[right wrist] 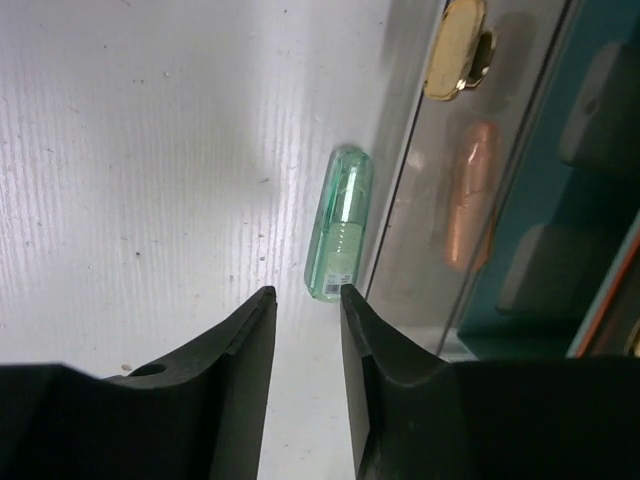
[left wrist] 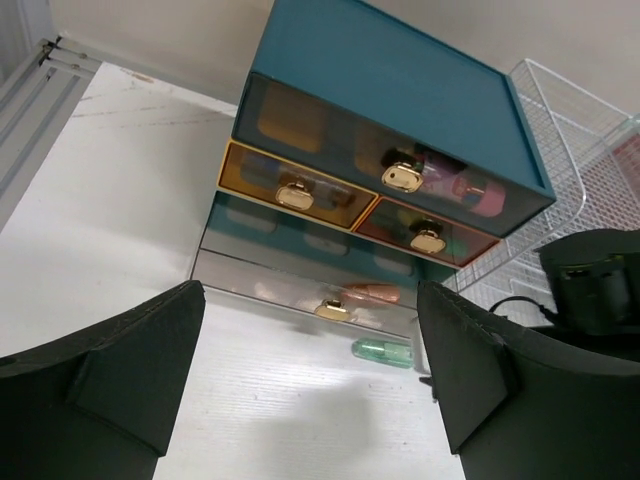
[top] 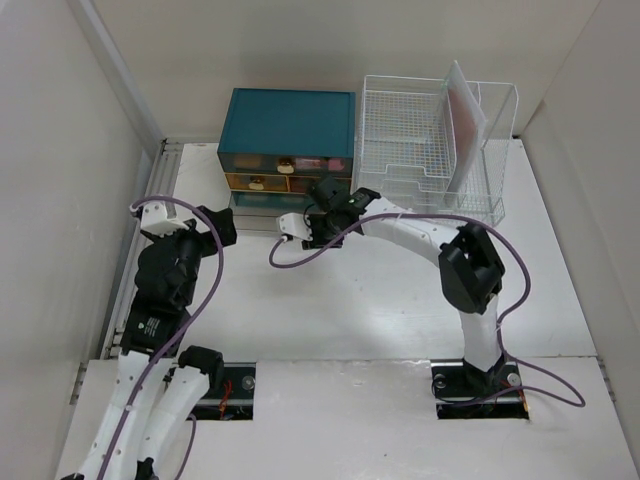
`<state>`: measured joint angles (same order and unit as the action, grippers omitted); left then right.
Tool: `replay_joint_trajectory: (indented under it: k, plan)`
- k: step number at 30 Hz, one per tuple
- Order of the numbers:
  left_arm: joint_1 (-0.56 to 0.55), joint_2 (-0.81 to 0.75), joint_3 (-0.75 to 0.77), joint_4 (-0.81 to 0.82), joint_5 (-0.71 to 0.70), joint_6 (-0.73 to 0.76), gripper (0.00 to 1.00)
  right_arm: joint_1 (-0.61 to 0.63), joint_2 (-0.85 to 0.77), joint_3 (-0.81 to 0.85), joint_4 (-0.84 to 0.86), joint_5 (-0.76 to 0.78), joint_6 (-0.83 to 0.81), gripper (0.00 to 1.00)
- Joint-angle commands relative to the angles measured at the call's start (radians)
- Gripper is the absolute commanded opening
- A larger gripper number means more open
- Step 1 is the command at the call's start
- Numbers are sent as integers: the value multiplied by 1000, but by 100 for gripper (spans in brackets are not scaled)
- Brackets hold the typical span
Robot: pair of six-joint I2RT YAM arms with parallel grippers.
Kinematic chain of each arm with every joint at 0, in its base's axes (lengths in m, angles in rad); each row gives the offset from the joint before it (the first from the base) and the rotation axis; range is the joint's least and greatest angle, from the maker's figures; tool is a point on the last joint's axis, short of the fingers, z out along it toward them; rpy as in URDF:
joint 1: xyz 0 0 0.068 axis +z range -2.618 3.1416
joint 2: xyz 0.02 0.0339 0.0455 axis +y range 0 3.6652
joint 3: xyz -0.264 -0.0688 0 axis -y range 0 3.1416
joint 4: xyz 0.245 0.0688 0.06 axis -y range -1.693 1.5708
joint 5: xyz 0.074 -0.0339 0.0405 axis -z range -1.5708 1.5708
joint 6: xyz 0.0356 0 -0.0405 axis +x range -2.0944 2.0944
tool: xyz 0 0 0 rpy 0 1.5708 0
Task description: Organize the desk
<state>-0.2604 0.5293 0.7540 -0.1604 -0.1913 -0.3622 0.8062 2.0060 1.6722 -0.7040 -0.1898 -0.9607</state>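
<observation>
Reaching in from the left of the teal plastic drawer box (top: 288, 123), the left gripper (left wrist: 310, 390) hangs above the desk (top: 330, 310), a large flat white tabletop that spreads in front of and on both sides of the box; its black fingers are spread wide with nothing between them. The box's smoky clear bottom drawer (left wrist: 300, 290), with an oval gold knob (right wrist: 455, 50), stands pulled out a little. In front of that drawer a small translucent green tube (right wrist: 340, 225) lies flat on the white surface, its long side just beside or touching the drawer front. The right gripper (right wrist: 305, 300) points at the tube's near end, its fingers only narrowly apart and holding nothing. To the right of the box stands a white wire rack (top: 430, 150). The likely trouble: with so narrow a gap, the fingers may push the tube instead of straddling it. Being rounded, it could roll or skid along the drawer front. There looks to be little room on the drawer side, so that finger may strike the drawer and shove it or the box.
</observation>
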Motion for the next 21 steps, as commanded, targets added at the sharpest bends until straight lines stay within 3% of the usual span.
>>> replay_joint_trajectory:
  k: [1,11,21]
  plan:
    - [3,-35,-10,47,1,19,85,4,19,-9,7,6,14,39]
    - [3,-65,-10,56,10,19,85,4,74,-46,98,119,36,47]
    - [3,-74,-10,56,20,19,85,4,158,43,118,225,54,53]
